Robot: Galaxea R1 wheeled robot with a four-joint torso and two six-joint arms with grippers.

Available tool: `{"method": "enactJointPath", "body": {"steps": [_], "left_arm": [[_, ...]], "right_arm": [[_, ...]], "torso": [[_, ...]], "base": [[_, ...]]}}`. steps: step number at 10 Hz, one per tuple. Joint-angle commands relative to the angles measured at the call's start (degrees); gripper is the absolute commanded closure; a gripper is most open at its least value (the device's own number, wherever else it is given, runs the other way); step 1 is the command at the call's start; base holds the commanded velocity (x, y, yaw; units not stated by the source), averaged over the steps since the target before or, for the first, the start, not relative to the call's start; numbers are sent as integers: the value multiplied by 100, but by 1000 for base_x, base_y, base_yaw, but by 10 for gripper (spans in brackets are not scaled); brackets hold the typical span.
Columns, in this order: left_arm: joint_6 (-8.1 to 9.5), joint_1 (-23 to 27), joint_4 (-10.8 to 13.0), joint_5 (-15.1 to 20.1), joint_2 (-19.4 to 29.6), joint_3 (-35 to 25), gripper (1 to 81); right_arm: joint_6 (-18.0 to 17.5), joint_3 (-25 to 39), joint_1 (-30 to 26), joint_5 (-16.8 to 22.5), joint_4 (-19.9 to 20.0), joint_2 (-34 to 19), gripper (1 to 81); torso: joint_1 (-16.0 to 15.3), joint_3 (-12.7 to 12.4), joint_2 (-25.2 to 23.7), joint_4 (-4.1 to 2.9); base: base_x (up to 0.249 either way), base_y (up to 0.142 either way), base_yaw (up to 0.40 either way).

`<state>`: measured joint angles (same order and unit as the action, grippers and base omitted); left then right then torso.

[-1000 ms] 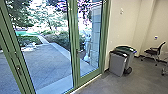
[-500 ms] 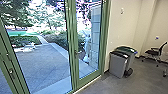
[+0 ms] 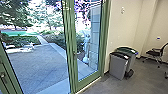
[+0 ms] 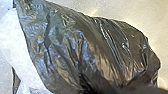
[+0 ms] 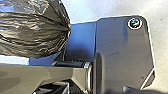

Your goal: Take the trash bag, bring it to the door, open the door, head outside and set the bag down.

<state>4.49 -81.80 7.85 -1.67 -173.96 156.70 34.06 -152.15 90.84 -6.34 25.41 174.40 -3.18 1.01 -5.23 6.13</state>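
Whether the claws are apart, together or clamped on the bag (image 4: 87,45), I cannot tell. One black bag, glossy and crinkled, bulges by the robot's own plate (image 5: 120,52), over pale ground; its folds gather tightly to a point in the right wrist view. Beside it in the left wrist view is a smooth whitish thing (image 4: 18,47), partly covered. Two bins stand close together by the wall (image 3: 125,27): a grey bin (image 3: 118,66) with a dark top, and a green-topped bin (image 3: 132,56) just behind; their contents are hidden. At least one chair (image 3: 157,52) stands farther off.
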Motion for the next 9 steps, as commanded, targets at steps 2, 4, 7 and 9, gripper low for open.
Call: {"method": "enactJointPath", "body": {"steps": [2, 4, 7, 9], "left_arm": [[-36, 370, 103, 202, -8, 10, 811], [-36, 370, 103, 202, -8, 10, 811], [-27, 370, 94, 202, 10, 10, 811], [-27, 362, 94, 202, 2, 10, 811]], "right_arm": [[39, 37, -229, 379, -71, 71, 10], [30, 29, -229, 379, -62, 71, 10], [30, 29, -246, 379, -62, 71, 10], [30, 29, -237, 379, -62, 72, 10]], "torso": [[0, 0, 0, 0], [0, 0, 0, 0], [0, 0, 0, 0], [0, 0, 0, 0]], "base": [[146, -67, 0], [152, -64, 0], [154, 0, 0], [154, 0, 0]]}}
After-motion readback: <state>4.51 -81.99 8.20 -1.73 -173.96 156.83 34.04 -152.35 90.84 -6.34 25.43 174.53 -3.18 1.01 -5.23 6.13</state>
